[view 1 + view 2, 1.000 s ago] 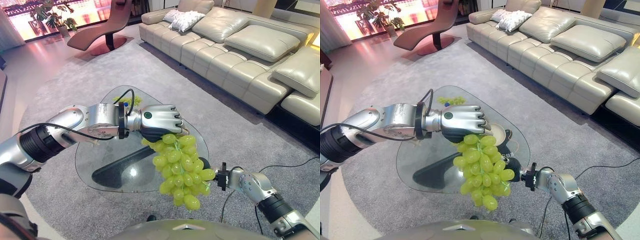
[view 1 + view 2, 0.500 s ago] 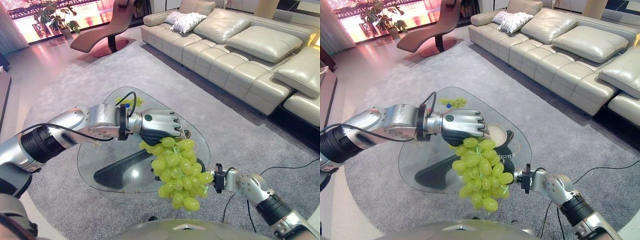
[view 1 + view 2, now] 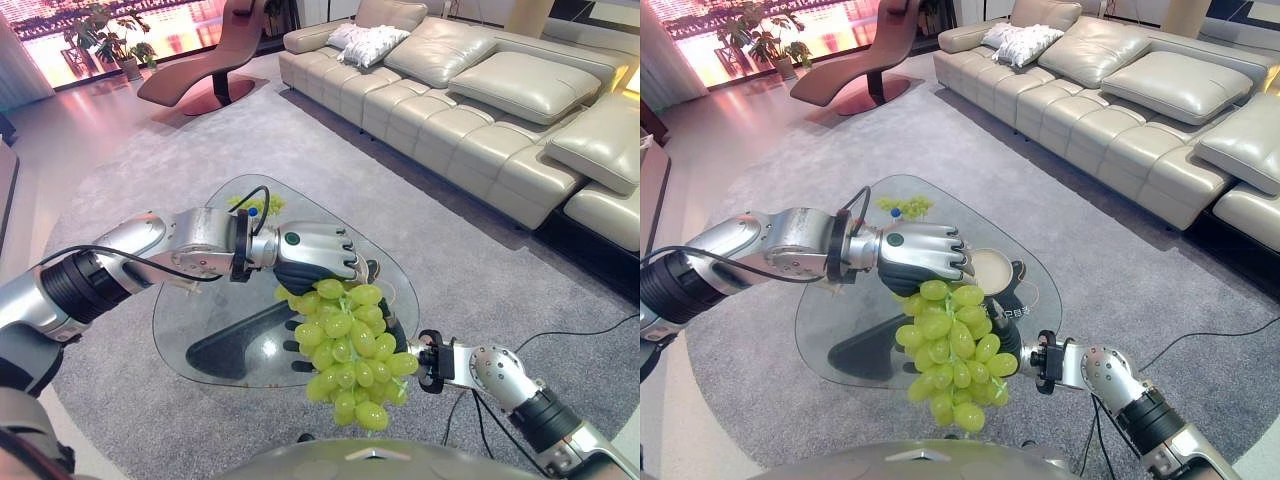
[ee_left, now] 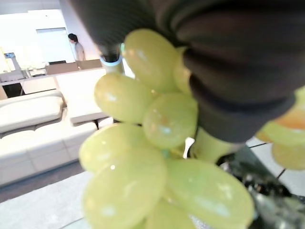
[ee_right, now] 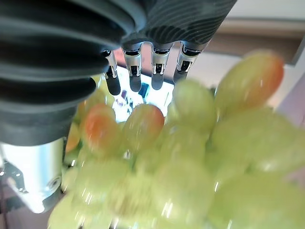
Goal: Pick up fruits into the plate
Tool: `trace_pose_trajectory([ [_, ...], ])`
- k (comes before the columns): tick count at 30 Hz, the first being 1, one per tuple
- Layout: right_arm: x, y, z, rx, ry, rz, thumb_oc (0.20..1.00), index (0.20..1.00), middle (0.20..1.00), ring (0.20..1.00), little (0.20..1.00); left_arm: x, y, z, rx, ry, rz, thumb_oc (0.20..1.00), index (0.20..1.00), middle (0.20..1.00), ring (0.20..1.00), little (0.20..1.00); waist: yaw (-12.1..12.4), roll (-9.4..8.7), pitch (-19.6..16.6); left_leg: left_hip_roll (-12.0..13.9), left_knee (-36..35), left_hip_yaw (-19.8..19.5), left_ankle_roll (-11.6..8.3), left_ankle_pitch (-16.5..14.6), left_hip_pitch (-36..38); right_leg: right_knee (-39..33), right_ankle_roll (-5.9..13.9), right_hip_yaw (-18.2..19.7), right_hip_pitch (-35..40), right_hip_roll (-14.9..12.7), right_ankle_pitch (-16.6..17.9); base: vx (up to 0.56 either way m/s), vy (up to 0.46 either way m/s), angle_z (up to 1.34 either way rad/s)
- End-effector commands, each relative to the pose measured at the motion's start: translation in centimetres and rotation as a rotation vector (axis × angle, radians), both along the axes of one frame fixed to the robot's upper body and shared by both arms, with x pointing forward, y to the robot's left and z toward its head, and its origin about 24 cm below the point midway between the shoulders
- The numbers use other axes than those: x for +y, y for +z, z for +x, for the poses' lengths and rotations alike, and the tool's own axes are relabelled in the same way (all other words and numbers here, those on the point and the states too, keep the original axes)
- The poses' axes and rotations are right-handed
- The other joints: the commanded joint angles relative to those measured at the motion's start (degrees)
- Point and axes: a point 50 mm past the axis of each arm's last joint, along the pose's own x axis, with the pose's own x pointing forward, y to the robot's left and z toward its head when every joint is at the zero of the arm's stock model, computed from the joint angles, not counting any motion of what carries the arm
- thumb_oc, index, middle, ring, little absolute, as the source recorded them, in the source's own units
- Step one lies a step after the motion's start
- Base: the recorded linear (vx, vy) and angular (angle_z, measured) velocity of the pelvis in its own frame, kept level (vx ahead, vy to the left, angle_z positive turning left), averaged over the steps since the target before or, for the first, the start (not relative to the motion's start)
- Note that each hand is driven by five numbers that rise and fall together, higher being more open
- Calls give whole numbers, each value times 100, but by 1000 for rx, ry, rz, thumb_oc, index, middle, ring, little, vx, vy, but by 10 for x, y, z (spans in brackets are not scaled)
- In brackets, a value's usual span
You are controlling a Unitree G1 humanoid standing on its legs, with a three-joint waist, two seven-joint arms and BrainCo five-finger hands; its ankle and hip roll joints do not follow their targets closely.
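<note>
Sofa (image 3: 480, 90): a pale leather sectional runs along the far right of the room, with a patterned cushion (image 3: 372, 42) at its far end.
Rug (image 3: 200, 140): grey carpet covers the floor under and around the worktop.
Lounge chair (image 3: 205, 60): a dark red recliner stands at the far end of the room, near a potted plant (image 3: 105, 35) by the bright window.
Worktop (image 3: 215, 320): a rounded glass table on a dark base stands on the rug, directly ahead.
Left robot hand (image 3: 318, 260): stretched out above the middle of the worktop, its fingers curled down round the top of the grape bunch and holding it up in the air.
Grape bunch (image 3: 350, 345): a big cluster of green grapes hangs from the left robot hand over the near right part of the worktop, its lowest grapes reaching past the near edge. In the left wrist view the grapes (image 4: 143, 157) press close against the dark hand cover.
Right robot hand (image 5: 143, 71): reaching in from the lower right, just behind and beside the hanging bunch; the right wrist view shows its fingers straight and relaxed, the grapes right in front of them, holding nothing.
Plate (image 3: 992, 268): a pale round dish sits on the worktop just beyond the left robot hand, partly hidden by it.
Second grape bunch (image 3: 905, 206): a small green cluster lies at the far edge of the worktop, well apart from the plate.
</note>
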Motion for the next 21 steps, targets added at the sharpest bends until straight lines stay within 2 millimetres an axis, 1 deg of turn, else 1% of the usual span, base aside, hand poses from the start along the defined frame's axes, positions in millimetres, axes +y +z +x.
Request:
trace_pose_trajectory([
  [1, 16, 39, 6, -83, 51, 228, 1000, 1000, 1000, 1000, 1000, 12, 14, 18, -2, 75, -55, 200, 200, 200, 200, 200, 150, -219, 30, -226, 168, 485, 138, -940, 303, 179, 495, 72, 9, -184, -293, 0, 0, 0],
  [6, 12, 36, 5, -82, 45, 227, 1000, 1000, 1000, 1000, 1000, 21, 15, 21, -4, 117, -75, 200, 200, 200, 200, 200, 145, -196, 15, -206, 132, 505, 129, -924, 285, 119, 504, 71, -5, -188, -264, 0, 0, 0],
  [11, 4, 34, 4, -112, 71, 229, 1000, 1000, 1000, 1000, 1000, 35, 14, 29, -9, 187, -70, 200, 200, 200, 200, 200, 150, -192, 42, -186, 122, 529, 110, -895, 228, 95, 508, 62, -47, -195, -244, -32, -2, -3],
  [16, 4, 31, 3, -145, 114, 219, 1000, 1000, 1000, 1000, 1000, 41, 10, 40, 38, 260, -52, 200, 200, 200, 200, 200, 142, -201, 26, -185, 104, 522, 110, -892, 246, 91, 505, 65, -32, -187, -248, 0, 0, 0],
  [21, 9, 30, 1, -170, 156, 215, 1000, 1000, 1000, 1000, 1000, 42, 5, 49, 52, 293, -36, 200, 200, 200, 200, 200, 124, -199, 9, -182, 97, 526, 110, -891, 268, 95, 502, 74, -19, -177, -252, 0, 0, 0],
])
